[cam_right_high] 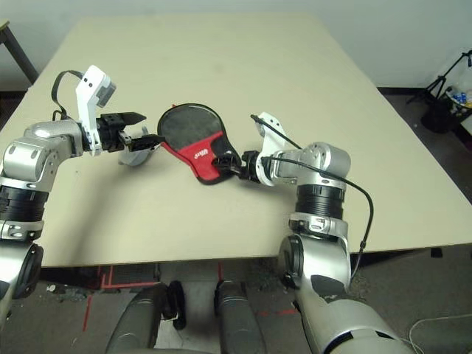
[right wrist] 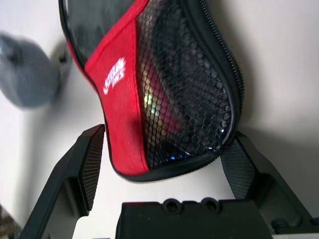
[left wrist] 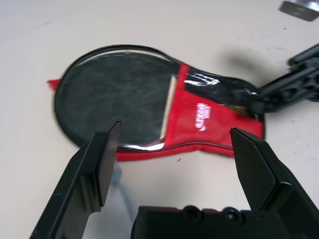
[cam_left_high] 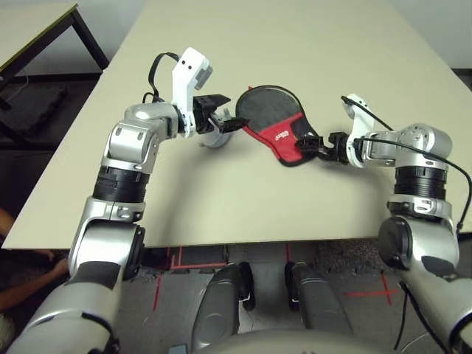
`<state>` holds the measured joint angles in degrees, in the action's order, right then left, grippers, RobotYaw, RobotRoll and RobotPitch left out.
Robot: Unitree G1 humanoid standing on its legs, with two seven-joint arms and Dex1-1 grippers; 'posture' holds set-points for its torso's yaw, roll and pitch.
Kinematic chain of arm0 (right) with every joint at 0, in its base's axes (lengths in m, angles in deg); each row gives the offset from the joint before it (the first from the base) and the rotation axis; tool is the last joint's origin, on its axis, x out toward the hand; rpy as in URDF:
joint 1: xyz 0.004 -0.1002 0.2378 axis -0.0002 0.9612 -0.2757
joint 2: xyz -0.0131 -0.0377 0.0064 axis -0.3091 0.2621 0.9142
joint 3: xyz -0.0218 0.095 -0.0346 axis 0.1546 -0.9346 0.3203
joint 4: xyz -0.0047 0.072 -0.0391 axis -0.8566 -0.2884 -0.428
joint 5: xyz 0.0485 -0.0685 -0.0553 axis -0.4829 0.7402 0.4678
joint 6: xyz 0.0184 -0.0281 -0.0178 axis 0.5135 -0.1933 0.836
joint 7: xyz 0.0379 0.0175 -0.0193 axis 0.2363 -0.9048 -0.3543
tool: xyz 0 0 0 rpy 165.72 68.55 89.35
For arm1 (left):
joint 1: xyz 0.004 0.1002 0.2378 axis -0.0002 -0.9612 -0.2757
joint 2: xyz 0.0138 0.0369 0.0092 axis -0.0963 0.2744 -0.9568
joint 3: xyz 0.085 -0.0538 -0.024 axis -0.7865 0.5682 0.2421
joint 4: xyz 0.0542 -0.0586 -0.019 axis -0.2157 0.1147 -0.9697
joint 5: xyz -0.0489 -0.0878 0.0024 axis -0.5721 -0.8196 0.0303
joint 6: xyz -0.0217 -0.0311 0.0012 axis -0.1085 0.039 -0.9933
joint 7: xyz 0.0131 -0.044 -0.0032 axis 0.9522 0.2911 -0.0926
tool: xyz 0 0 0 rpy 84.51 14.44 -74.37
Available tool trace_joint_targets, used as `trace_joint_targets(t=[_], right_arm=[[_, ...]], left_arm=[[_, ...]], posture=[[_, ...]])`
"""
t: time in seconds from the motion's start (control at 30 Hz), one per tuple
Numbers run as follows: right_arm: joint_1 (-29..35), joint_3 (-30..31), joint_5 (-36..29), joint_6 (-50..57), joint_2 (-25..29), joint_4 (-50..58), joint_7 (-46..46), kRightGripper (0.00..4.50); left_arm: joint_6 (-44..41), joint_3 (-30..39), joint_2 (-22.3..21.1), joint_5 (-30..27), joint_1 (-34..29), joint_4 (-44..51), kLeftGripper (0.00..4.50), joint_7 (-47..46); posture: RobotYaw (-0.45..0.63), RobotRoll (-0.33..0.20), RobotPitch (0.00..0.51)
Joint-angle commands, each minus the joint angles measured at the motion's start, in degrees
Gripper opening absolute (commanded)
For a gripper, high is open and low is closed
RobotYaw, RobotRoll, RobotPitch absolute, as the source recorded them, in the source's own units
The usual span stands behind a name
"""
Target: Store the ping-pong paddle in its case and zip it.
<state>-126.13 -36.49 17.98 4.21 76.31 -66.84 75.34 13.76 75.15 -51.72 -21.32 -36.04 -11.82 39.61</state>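
The case (cam_left_high: pixel 284 133) lies flat mid-table, a black pouch with a red panel and white logo. The ping-pong paddle sits inside it: its round black face (left wrist: pixel 117 99) and pale wooden edge (left wrist: pixel 168 107) show at the wide end. My left gripper (cam_left_high: pixel 230 112) hovers open at the case's round end, just above a smooth white-grey object (cam_left_high: pixel 212 139). My right gripper (right wrist: pixel 164 144) is open at table level, with the case's narrow mesh end (right wrist: pixel 184 94) between its fingers (right wrist: pixel 89 159). The zipper (right wrist: pixel 224 55) runs along the case's edge.
The beige table (cam_left_high: pixel 295 44) stretches wide behind and beside the case. A second table (cam_left_high: pixel 37 29) stands off the far left corner. A person's arm (cam_left_high: pixel 18 284) shows low by the table's left front. A tripod (cam_right_high: pixel 442 96) stands on the floor at the right.
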Motion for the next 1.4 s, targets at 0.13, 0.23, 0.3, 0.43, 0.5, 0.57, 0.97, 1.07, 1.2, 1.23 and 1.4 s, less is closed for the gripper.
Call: trace_joint_targets(t=[0.13, 0.23, 0.3, 0.43, 0.5, 0.57, 0.97, 1.07, 1.2, 1.23, 1.4], right_arm=[[-0.8, -3.3, -0.7, -7.1, -2.8, -6.6, -5.0, 4.33], [0.0, -2.8, -1.0, -6.9, -3.2, -6.1, -5.9, 3.62], [0.9, -2.4, -0.9, -6.4, -3.2, -5.4, -6.7, 3.01], [2.6, -1.2, -1.2, -4.1, -3.2, -2.6, -6.9, 1.77], [3.5, -1.1, -1.5, -2.1, -3.5, -0.5, -7.5, 1.10], [5.1, -1.3, -2.1, 3.1, -4.1, 4.1, -8.6, 0.48], [24.4, 2.7, -38.3, 16.6, -1.7, 30.4, -27.0, 0.01], [30.7, 5.6, -55.5, 16.6, 3.1, 33.8, -36.8, 0.01], [41.2, 18.2, -85.9, 0.4, 16.6, 40.3, -55.6, 0.01], [44.2, 20.5, -88.6, -3.3, 19.2, 43.2, -56.5, 0.01], [54.4, 26.7, -88.9, -13.9, 28.0, 54.3, -52.7, 0.01]], left_arm=[[0.2, -0.4, 1.4, -0.2, 0.0, -0.9, 4.50, -0.6], [0.1, -0.4, 1.6, -0.2, 0.0, -0.8, 4.50, -0.6], [0.0, -0.4, 1.8, -0.3, -0.2, -0.7, 4.50, -0.6], [-0.1, -0.5, 2.1, -0.4, -0.4, -0.6, 4.50, -0.7], [0.1, -0.5, 2.2, -0.3, -0.6, -0.7, 4.50, -0.8], [0.2, -0.5, 2.3, -0.4, -0.8, -0.8, 4.50, -0.8], [0.4, -1.0, 2.8, -0.3, -2.2, -0.1, 4.50, -1.3], [0.5, -1.2, 3.0, -0.3, -2.0, -0.1, 4.50, -1.1], [1.1, -1.6, 3.0, -0.1, -1.4, -0.9, 4.50, -0.7], [1.3, -1.6, 3.0, -0.1, -1.2, -1.3, 4.50, -0.7], [2.3, -2.2, 3.5, 0.1, -0.7, -2.9, 4.50, -0.2]], posture=[[0.03, 0.000, 0.178], [0.03, 0.000, 0.187], [0.02, 0.000, 0.190], [0.02, 0.000, 0.198], [0.01, 0.000, 0.204], [0.01, 0.000, 0.214], [-0.02, 0.000, 0.208], [-0.03, 0.000, 0.208], [-0.05, 0.000, 0.211], [-0.06, 0.000, 0.212], [-0.08, 0.000, 0.214]])
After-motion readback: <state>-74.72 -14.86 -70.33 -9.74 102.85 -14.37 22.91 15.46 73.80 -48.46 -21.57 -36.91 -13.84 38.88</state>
